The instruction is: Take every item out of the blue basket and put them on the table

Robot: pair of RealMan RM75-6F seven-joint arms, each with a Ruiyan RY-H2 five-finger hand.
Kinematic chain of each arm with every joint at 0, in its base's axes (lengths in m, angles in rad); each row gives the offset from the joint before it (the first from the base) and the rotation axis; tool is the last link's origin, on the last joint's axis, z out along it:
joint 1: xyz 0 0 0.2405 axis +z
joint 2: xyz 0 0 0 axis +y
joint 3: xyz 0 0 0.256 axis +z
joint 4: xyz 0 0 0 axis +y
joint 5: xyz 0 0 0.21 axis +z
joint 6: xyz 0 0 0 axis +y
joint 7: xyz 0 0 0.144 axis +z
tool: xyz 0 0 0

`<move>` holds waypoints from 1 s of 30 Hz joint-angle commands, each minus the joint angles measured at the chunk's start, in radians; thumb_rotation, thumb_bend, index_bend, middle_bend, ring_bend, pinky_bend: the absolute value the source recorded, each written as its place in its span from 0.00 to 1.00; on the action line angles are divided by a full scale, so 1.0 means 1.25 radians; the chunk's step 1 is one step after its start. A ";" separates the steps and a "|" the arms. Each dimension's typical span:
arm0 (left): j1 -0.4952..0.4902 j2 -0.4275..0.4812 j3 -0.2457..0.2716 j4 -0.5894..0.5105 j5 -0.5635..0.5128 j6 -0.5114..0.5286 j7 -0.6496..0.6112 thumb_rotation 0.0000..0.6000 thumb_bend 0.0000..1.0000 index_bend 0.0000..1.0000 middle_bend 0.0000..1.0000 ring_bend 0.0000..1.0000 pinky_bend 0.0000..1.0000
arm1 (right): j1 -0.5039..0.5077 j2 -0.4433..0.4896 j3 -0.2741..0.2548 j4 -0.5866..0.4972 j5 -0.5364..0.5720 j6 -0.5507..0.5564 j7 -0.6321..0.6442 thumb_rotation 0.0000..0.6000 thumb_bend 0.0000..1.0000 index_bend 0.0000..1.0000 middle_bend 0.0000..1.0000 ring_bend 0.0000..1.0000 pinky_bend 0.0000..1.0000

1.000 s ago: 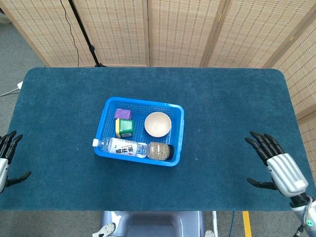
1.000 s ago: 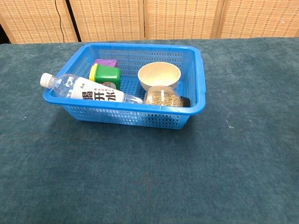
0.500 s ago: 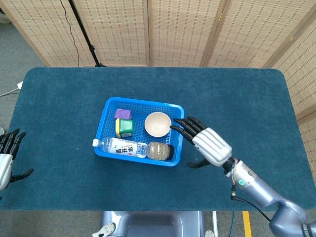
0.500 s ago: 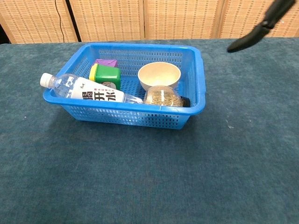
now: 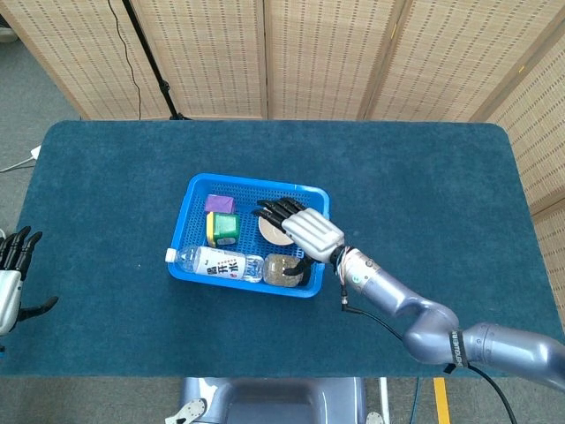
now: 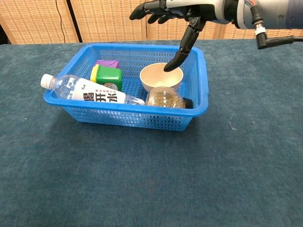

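Observation:
The blue basket stands mid-table. Inside lie a cream bowl, a clear water bottle along the front wall, a jar of grains, a green-and-yellow block and a purple block. My right hand hovers open above the bowl, fingers spread, thumb pointing down toward its rim, holding nothing. My left hand is open at the table's left edge, seen only in the head view.
The table is covered in dark blue cloth. Woven folding screens stand behind it. A black stand with a cable is at the back left.
My right arm swept in from the table's right side to above the basket, and the hand now hangs over the bowl. The left hand barely moved.

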 commanded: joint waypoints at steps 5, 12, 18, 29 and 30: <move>0.000 -0.002 -0.001 -0.002 -0.002 0.000 0.006 1.00 0.04 0.00 0.00 0.00 0.00 | 0.047 -0.052 -0.024 0.048 0.081 -0.031 -0.057 1.00 0.00 0.00 0.00 0.00 0.00; -0.001 -0.001 -0.004 0.002 -0.011 -0.006 0.001 1.00 0.04 0.00 0.00 0.00 0.00 | 0.081 -0.063 -0.068 0.078 0.158 -0.061 -0.124 1.00 0.00 0.00 0.00 0.00 0.00; -0.001 0.001 -0.004 0.002 -0.011 -0.007 -0.001 1.00 0.04 0.00 0.00 0.00 0.00 | 0.125 -0.053 -0.095 0.110 0.241 -0.122 -0.150 1.00 0.00 0.00 0.00 0.00 0.00; -0.008 0.000 -0.009 0.007 -0.026 -0.025 -0.001 1.00 0.04 0.00 0.00 0.00 0.00 | 0.234 0.000 -0.169 0.116 0.378 -0.262 -0.149 1.00 0.00 0.01 0.00 0.00 0.01; -0.009 -0.001 -0.009 0.007 -0.027 -0.026 0.000 1.00 0.04 0.00 0.00 0.00 0.00 | 0.243 0.001 -0.177 0.118 0.386 -0.267 -0.148 1.00 0.00 0.02 0.00 0.00 0.02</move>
